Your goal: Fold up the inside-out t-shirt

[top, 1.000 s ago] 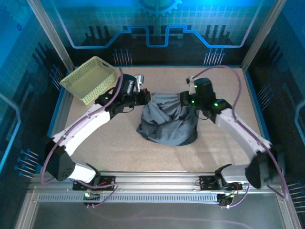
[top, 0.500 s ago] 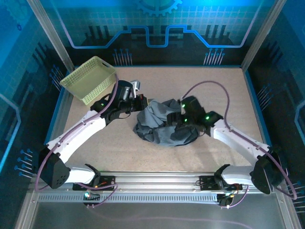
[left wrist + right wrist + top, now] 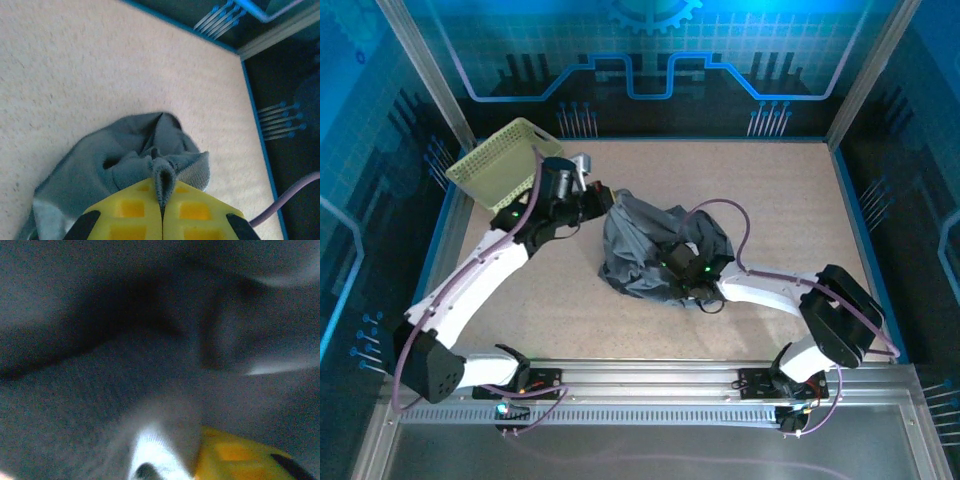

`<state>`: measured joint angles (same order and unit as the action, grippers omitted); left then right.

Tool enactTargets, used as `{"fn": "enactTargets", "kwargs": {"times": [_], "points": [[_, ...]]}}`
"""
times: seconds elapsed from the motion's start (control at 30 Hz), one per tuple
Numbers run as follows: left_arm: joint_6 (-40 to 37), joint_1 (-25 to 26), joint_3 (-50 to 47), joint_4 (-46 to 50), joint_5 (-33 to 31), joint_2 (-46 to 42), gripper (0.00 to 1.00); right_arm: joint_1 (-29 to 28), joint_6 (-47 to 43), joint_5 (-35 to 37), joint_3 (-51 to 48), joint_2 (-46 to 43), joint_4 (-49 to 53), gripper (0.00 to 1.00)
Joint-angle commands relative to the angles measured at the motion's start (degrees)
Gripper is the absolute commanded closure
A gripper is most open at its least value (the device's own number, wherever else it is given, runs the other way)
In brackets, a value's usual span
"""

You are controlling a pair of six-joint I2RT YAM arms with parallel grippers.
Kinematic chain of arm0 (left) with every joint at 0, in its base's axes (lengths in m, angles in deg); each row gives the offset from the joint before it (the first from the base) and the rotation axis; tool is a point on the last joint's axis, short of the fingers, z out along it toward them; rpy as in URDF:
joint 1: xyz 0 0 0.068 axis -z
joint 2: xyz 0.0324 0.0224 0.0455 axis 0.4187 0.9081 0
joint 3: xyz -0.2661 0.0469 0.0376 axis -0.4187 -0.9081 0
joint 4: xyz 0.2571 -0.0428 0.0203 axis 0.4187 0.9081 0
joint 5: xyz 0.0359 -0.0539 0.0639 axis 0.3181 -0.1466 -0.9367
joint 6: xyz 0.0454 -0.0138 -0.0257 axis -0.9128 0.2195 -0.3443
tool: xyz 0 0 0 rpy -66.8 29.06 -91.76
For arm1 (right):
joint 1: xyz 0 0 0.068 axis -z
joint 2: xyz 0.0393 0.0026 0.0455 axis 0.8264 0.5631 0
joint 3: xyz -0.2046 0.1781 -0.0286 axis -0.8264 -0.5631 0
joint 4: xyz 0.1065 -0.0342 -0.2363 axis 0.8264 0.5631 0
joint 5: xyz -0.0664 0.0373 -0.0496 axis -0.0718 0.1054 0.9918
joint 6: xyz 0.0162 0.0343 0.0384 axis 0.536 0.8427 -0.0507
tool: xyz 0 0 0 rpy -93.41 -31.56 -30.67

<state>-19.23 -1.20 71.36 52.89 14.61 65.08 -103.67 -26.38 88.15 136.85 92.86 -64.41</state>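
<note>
The inside-out t-shirt (image 3: 645, 240) lies in a crumpled dark grey heap in the middle of the table. My left gripper (image 3: 603, 203) is at the heap's far left edge, shut on a pinched fold of the shirt's hem (image 3: 163, 181) between its yellow fingers (image 3: 130, 210). My right gripper (image 3: 672, 266) is pushed into the near side of the heap. In the right wrist view, grey t-shirt fabric (image 3: 125, 390) presses close against the camera. It covers one finger, and part of the other yellow finger (image 3: 235, 457) shows at the bottom right. Whether those jaws hold cloth is hidden.
A pale yellow-green lattice basket (image 3: 500, 165) sits tilted at the table's far left corner, just behind my left arm. Bare speckled tabletop (image 3: 790, 190) stretches to the right of the shirt and in front of it. Blue rails edge the table.
My right gripper left the shirt's far right edge and swung down and left into the heap's near side. My left gripper pulled its fold back and left. The shirt has bunched up.
</note>
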Motion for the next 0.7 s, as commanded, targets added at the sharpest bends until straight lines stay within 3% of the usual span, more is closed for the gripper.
{"fn": "enactTargets", "kwargs": {"times": [0.0, 0.07, 0.17, 0.33, 0.4, 0.53, 0.67], "points": [[-0.37, -3.77, 5.48, 0.75, -2.98, -5.42, 1.0, 0.79, 0.22, 14.04, 2.05, -4.62, 8.21, 0.89], [0.25, -6.54, 5.87, 0.45, -3.37, -7.74, 1.0, 3.77, -1.14, 17.92, 2.65, -8.9, 11.5, 0.97], [2.02, -9.24, 4.97, -1.37, -3.22, -11.19, 1.0, 10.43, -6.2, 16.95, 2.66, -17.19, 11.42, 1.0], [4.55, -9.4, 0.2, -2.81, -0.22, -13.01, 1.0, 20.61, -11.87, 7.13, 2.67, -25.12, 8.62, 0.97], [5.66, -9.4, -3.4, -3.9, 2.58, -12.85, 1.0, 22.03, -12.55, 3.12, 2.4, -24.17, 7.62, 0.85], [7.65, -9.31, -11.89, -5.27, 8.26, -11.51, 1.0, 21.63, -11.25, 0.77, 2.16, -20.59, 8.72, 0.44], [9.33, -8.92, -21.71, -7.84, 11.74, -12.55, 1.0, 18.78, -12.22, -1.79, 2.23, -21.43, 6.66, 0.26]]}}
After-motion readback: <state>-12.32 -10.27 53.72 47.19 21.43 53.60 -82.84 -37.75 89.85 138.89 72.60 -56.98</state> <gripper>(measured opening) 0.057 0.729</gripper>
